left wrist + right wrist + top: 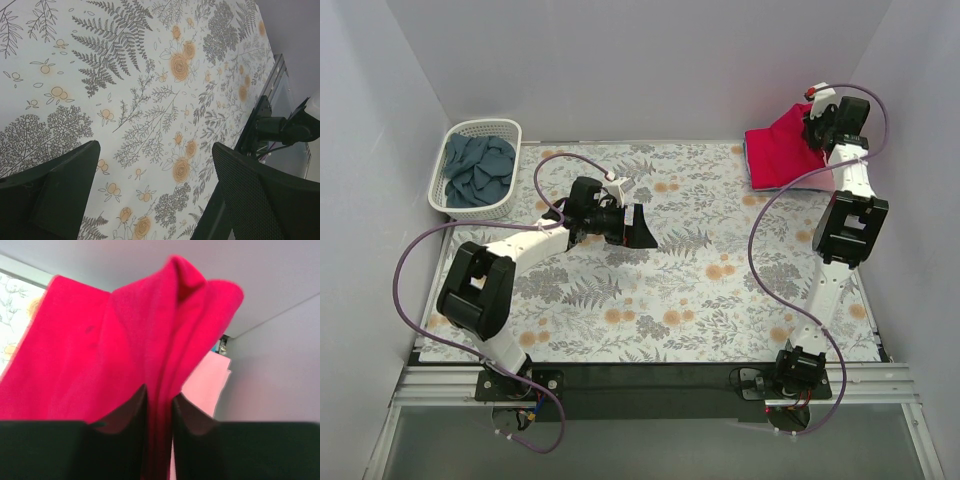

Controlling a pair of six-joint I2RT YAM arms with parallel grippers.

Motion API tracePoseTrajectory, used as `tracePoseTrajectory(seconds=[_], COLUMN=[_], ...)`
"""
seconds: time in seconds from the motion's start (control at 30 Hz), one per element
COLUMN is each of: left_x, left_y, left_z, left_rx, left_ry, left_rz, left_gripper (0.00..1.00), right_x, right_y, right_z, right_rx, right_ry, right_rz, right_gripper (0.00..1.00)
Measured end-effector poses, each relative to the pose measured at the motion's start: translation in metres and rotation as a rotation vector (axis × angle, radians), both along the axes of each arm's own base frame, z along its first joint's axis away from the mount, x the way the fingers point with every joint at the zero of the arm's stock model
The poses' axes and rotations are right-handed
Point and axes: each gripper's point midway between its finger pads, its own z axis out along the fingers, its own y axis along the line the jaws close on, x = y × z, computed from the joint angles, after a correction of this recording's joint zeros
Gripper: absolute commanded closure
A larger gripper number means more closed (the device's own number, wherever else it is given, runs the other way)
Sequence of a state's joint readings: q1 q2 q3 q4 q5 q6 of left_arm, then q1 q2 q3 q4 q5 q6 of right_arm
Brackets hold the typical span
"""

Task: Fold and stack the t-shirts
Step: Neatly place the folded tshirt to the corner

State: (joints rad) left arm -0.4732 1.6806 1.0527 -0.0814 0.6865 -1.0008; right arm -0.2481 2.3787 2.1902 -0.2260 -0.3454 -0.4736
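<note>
**T-shirts spread left to right: blue in the basket, red pinched in the far right corner**

The slate-blue t-shirt (478,168) lies crumpled in the white basket (512,130) at the far left corner and is not folded.

The left gripper (638,226) hangs over the middle of the floral cloth (700,300). Its fingers (55,192) stand wide apart with only the printed cloth showing between them. The basket lies behind it and to its left, so the left arm is clearly the nearer one for the blue shirt.

The red t-shirt (775,150) sits in the far right corner, with the right gripper (817,125) at its far right edge. The right wrist view shows the gripper's fingers (132,412) drawn close and clamped on a raised fold of red, which stands up in a ridge between them. From that pinch the rest of the shirt runs left and towards the near side, so any pull or lay-down would probably follow that line.

The pink t-shirt (207,385) shows just behind and below the red cloth. It seems to lie under the red shirt, though only a sliver shows, so how neatly it is folded cannot be told.

The right arm alone is within reach of this pile. The left gripper is well apart from it, across the open middle of the table.
</note>
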Motion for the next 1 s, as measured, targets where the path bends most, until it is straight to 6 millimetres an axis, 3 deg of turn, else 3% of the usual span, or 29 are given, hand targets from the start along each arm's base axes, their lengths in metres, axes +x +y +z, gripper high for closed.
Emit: tracePoseTrajectory(seconds=[0.1,0.23,0.43,0.7,0.9,1.0], left_x=[-0.003,-0.005,-0.001,0.012,0.044,0.060], left_y=[0.002,0.009,0.016,0.033,0.061,0.086], left_z=[0.000,0.000,0.012,0.031,0.053,0.066], left_rx=[0.014,0.040,0.039,0.027,0.050,0.042], left_ry=[0.001,-0.002,-0.031,-0.072,-0.041,-0.052], left_rz=[-0.003,0.003,0.030,0.091,0.172,0.217], left_gripper=[0.05,0.04,0.04,0.04,0.04,0.04], right_x=[0.004,0.009,0.001,-0.028,-0.072,-0.114], right_y=[-0.008,-0.020,-0.020,-0.002,0.037,0.070], right_z=[-0.006,0.006,0.039,0.132,0.166,0.160], right_rx=[-0.023,-0.062,-0.072,-0.034,0.086,0.168], right_ry=[-0.004,-0.048,-0.097,-0.213,-0.155,-0.064], right_rz=[-0.029,-0.069,-0.077,-0.054,0.024,0.067], right_gripper=[0.31,0.15,0.09,0.02,0.02,0.02])
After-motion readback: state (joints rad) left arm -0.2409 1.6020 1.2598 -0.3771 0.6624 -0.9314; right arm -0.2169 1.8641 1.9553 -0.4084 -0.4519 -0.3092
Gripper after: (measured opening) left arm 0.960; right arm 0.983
